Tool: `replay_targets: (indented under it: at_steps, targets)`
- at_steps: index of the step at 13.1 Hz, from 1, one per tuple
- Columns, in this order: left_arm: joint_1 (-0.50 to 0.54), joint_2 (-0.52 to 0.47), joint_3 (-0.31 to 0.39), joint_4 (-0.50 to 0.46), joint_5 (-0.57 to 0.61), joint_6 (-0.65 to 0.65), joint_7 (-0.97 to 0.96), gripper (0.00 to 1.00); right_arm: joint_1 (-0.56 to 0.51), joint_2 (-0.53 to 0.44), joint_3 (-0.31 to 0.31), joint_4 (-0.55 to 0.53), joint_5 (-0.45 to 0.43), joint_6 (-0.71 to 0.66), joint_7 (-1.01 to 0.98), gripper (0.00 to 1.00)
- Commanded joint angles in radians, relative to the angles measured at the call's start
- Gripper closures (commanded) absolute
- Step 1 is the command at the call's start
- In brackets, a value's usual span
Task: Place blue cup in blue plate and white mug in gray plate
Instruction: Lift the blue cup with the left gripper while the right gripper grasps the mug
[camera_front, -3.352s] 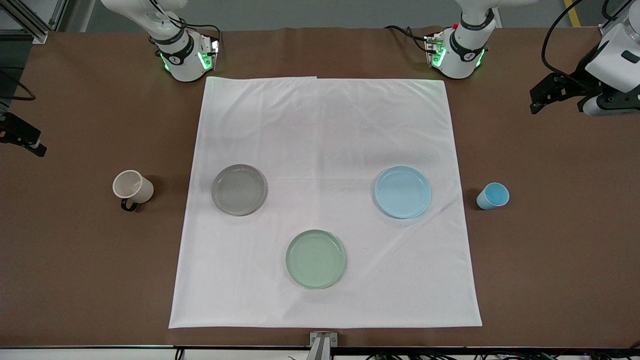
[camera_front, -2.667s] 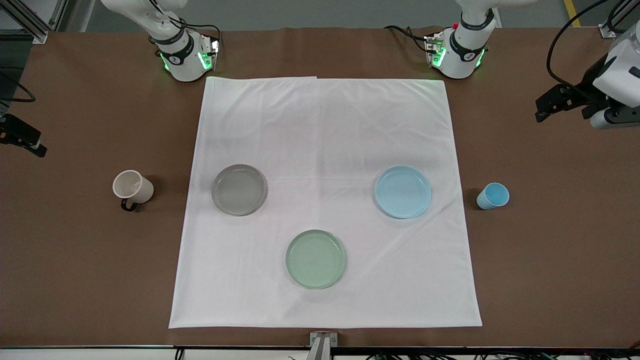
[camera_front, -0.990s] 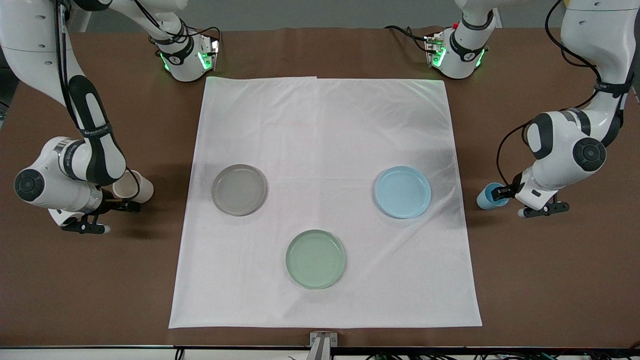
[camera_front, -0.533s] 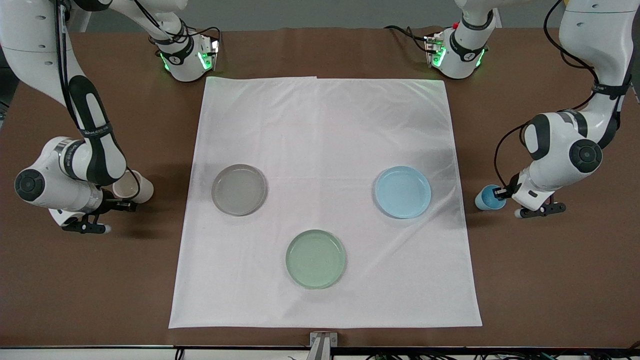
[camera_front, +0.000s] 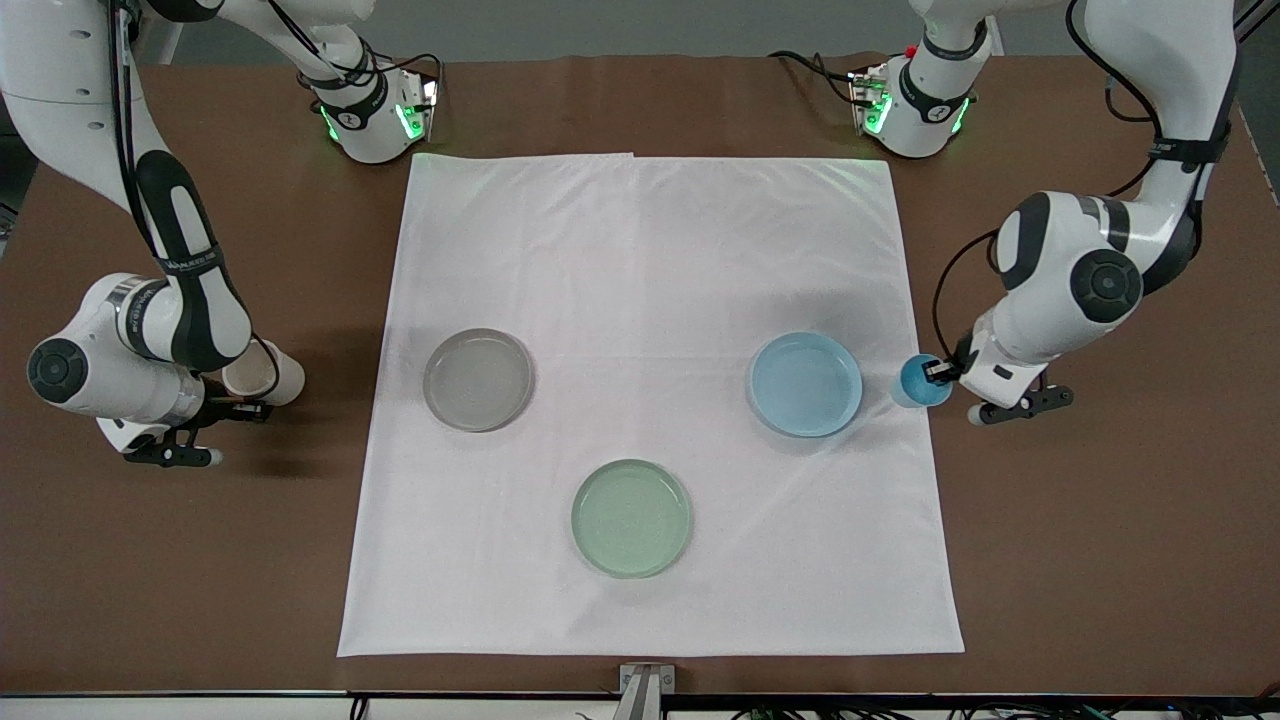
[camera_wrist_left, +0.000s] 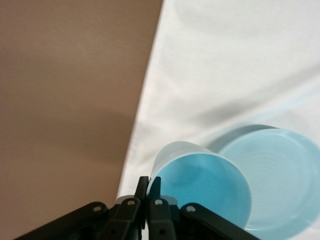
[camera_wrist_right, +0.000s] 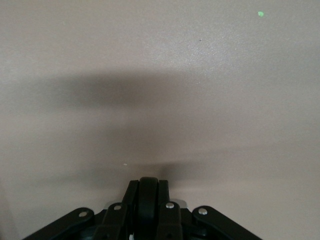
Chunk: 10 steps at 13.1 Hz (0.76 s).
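Observation:
The blue cup (camera_front: 918, 382) is pinched at its rim by my left gripper (camera_front: 940, 372), which holds it over the white cloth's edge, beside the blue plate (camera_front: 806, 384). The left wrist view shows the cup (camera_wrist_left: 200, 185), the gripper (camera_wrist_left: 148, 187) shut on its wall, and the plate (camera_wrist_left: 285, 180). The white mug (camera_front: 262, 372) stands on the brown table toward the right arm's end, partly hidden by that arm. My right gripper (camera_front: 240, 408) is shut on its dark handle (camera_wrist_right: 148, 192). The gray plate (camera_front: 478, 380) lies on the cloth beside the mug.
A pale green plate (camera_front: 631, 518) lies on the white cloth (camera_front: 650, 250), nearer to the front camera than the other two plates. The cloth covers the middle of the brown table (camera_front: 1100, 550). Both arm bases stand at the table's back edge.
Both arms came in and closed on their objects. In the last half second my left gripper carried the blue cup from the brown table to the cloth's edge. The right gripper stayed at the mug.

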Motion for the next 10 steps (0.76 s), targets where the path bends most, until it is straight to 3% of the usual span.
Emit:
replay_targets:
  at_steps: [1, 4, 7, 10]
  targets:
    - [-0.018, 0.03, -0.067, 0.042, 0.016, -0.013, -0.149, 1.0, 0.053, -0.112, 0.005, 0.029, 0.016, -0.16, -0.011, 0.97]
    - [-0.121, 0.092, -0.067, 0.1, 0.017, -0.013, -0.324, 1.0, 0.158, -0.182, 0.005, 0.09, 0.005, -0.317, 0.018, 0.97]
    - [-0.169, 0.158, -0.063, 0.131, 0.019, -0.006, -0.4, 1.0, 0.306, -0.175, 0.006, 0.095, 0.017, -0.305, 0.184, 0.97]
    - [-0.177, 0.206, -0.064, 0.135, 0.106, 0.0, -0.476, 0.99, 0.439, -0.143, 0.005, 0.093, 0.017, -0.231, 0.344, 0.97]
